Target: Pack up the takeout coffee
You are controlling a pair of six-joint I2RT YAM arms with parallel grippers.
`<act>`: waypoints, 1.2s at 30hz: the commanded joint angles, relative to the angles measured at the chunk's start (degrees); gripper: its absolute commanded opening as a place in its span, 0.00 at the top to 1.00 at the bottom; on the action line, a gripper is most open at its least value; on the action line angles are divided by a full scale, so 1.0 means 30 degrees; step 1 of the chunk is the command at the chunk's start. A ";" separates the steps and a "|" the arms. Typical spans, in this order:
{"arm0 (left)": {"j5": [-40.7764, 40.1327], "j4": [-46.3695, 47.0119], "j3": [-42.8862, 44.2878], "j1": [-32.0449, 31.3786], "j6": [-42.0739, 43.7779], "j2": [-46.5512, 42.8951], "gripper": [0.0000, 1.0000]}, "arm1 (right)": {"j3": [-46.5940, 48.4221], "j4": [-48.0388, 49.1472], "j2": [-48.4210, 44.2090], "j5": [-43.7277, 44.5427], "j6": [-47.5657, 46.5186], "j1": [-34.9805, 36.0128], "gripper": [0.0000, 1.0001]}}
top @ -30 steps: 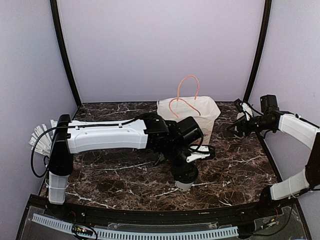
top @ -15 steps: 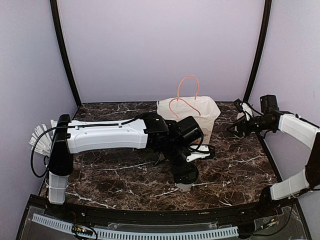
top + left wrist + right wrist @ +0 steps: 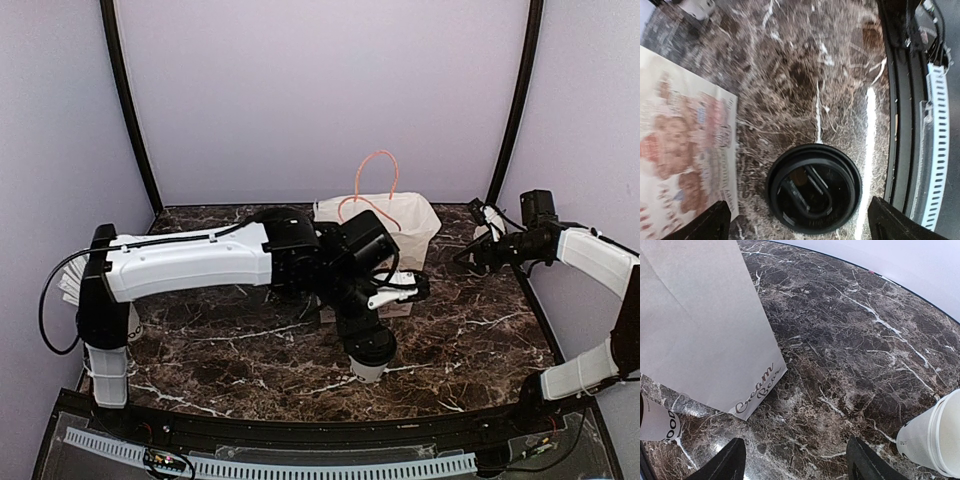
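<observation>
"On the table point(image 3: 230, 350), how many of each do you count?"

"One paper bag point(image 3: 385, 225) with orange handles, standing upright. One takeout coffee point(image 3: 368, 358). One plain white cup point(image 3: 930, 437) with no lid, well to the right of the bag. One bunch of white straws point(image 3: 70, 282) far to the bag's left, mostly hidden behind my left arm. The bag has brown pictures printed on it."

"How does the coffee look, and where is it?"

"It's a small white paper cup under a round black lid with a raised rim and moulded ridges on top, and the lid sits level. It stands upright on the marble on the near side of the bag, apart from it, toward my arm bases. The bag's edge is just beside it."

"And your hands?"

"My left gripper point(image 3: 802, 222) hangs straight above the coffee with its fingers point(image 3: 715, 225) spread wide, one to each side of the lid. As far as I can see it touches nothing and holds nothing. My right gripper point(image 3: 797, 462) hovers well to the right of the bag, near the plain cup. Its fingers are parted with only bare marble between them."
</observation>
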 commanded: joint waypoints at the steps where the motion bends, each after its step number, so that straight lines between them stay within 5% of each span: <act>1: -0.0171 0.0747 -0.0547 0.0029 0.0500 -0.3654 0.01 | 0.0405 0.0073 -0.0060 0.0399 -0.0248 0.0105 0.30; 8: -0.1140 0.5718 -0.3926 0.2027 -0.0490 -0.9197 0.01 | 0.1854 -0.1259 -0.0658 0.0744 -0.0315 0.0105 0.30; 13: -0.2750 0.8984 -0.7139 0.6851 -0.3635 -1.2215 0.01 | 0.5072 -0.4146 -0.1226 0.1109 -0.1781 0.0148 0.29; 19: -0.1719 0.9071 -0.8191 1.1862 -0.7744 -1.0275 0.04 | 0.8587 -0.8385 -0.1314 0.1401 -0.3580 0.1397 0.29; 27: 0.1136 1.1574 -1.1461 1.2659 -0.8395 -0.8477 0.08 | 1.0547 -1.2529 -0.2070 -0.3251 -0.6062 0.5969 0.23; 36: 0.0336 1.2052 -1.2591 1.2747 -0.8641 -0.8678 0.08 | 1.0945 -1.3695 0.1411 0.3714 -0.6339 1.5073 0.26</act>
